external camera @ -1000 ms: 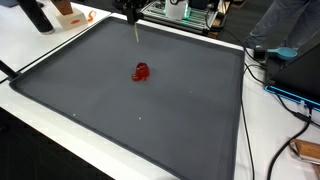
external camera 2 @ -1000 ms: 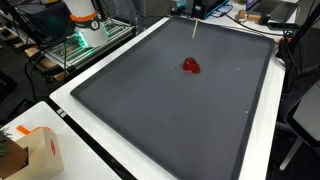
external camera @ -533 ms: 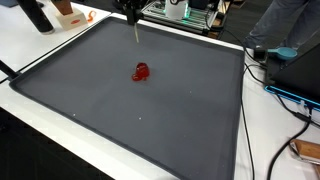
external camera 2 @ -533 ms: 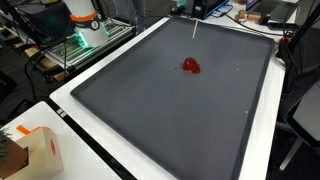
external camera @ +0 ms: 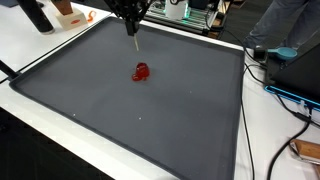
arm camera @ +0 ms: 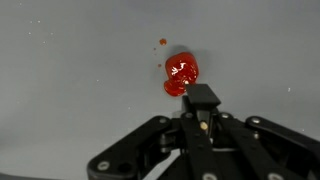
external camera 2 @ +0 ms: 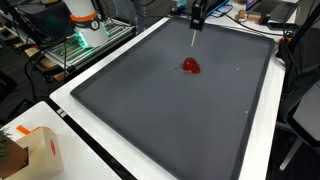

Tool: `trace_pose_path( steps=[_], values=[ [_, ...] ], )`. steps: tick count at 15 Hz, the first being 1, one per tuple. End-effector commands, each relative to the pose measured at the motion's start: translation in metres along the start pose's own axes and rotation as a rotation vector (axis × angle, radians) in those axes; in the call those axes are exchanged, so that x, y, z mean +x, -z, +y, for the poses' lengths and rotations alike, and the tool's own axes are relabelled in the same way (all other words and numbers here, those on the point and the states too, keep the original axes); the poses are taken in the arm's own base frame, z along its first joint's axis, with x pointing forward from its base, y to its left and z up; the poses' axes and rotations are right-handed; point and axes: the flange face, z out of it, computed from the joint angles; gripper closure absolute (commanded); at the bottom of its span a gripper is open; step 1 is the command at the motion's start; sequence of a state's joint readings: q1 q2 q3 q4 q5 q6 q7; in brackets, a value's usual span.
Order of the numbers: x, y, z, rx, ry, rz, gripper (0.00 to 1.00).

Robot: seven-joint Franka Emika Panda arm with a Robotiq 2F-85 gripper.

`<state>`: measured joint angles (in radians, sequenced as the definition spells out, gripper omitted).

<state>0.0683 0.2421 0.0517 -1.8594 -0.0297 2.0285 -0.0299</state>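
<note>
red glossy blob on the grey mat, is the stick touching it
No, the thin pale stick ends well short of the red glossy blob.

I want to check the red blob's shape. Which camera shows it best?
The wrist view: the red blob sits large near the centre, glossy, with tiny red specks beside it, just past the gripper and the thin stick it holds. In both exterior views it is only a small red spot on the grey mat, shape unclear.

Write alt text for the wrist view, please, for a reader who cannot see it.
A black gripper, shut on a thin stick seen end-on, points from the bottom edge at a glossy red lump on a grey mat; a tiny red speck lies nearby.
</note>
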Motion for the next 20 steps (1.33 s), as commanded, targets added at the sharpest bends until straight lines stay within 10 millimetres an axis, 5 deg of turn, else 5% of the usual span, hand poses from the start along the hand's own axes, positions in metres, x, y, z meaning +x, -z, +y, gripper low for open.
trace_pose_path(
  steps=[1, 8, 20],
  values=[
    [-0.003, -0.024, 0.007, 0.054, 0.023, 0.001, 0.97],
    [0.000, -0.059, 0.014, 0.094, 0.047, 0.008, 0.97],
    [0.005, -0.086, 0.019, 0.127, 0.072, -0.006, 0.97]
  ],
)
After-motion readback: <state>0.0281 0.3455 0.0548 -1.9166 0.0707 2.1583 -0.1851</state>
